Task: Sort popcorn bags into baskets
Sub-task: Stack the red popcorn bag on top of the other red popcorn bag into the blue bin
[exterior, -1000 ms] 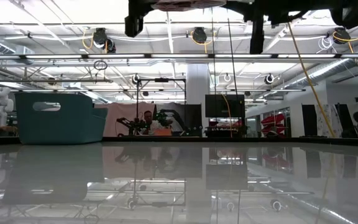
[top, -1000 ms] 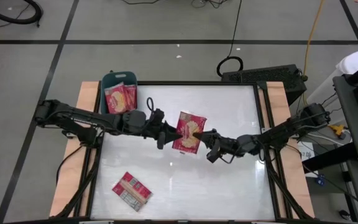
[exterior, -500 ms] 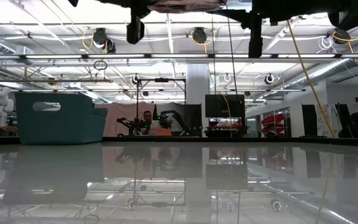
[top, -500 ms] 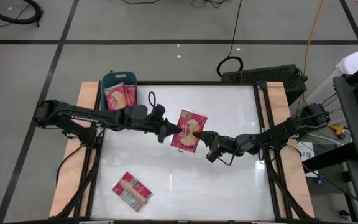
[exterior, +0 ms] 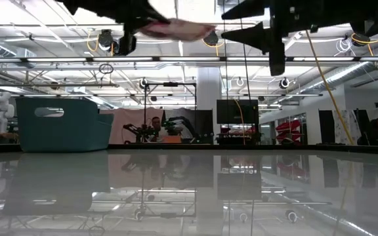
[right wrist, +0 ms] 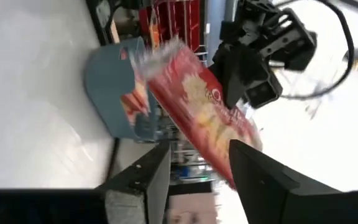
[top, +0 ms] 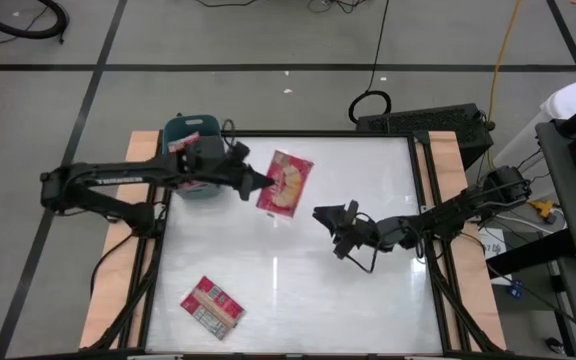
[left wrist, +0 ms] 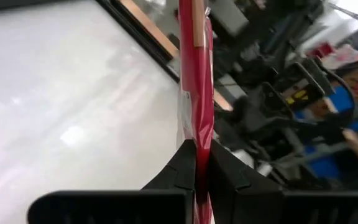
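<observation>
A red popcorn bag (top: pixel 286 183) with a yellow picture on its upper face hangs over the table's far middle part, with my left gripper (top: pixel 264 185) shut on it. It shows edge-on in the left wrist view (left wrist: pixel 195 74). The teal basket (top: pixel 180 131) stands at the far left corner, partly under my left arm, with red bags (right wrist: pixel 135 99) inside. My right gripper (top: pixel 333 211) hovers open to the right of the held bag, with nothing between its fingers. Another bag (top: pixel 211 305) lies flat near the front left. My left gripper pinches the bag's left edge (left wrist: pixel 196 134) between its two fingers. The fingers come nearly level from the table's left. The bag sticks out beyond them roughly level, picture face up, lifted clear of the table (exterior: pixel 176 27).
Wooden side rails (top: pixel 140 150) and a dark frame border the white tabletop. Open tabletop (top: pixel 368 300) spreads across the middle and right. Cables and a dark box (top: pixel 423 120) lie beyond the far edge.
My left gripper has shut on the bag and carried it toward the table's far left, toward the basket. My right gripper has opened, let go of the bag, rolled at the wrist and stayed in place. The bag has stayed clear of the table.
</observation>
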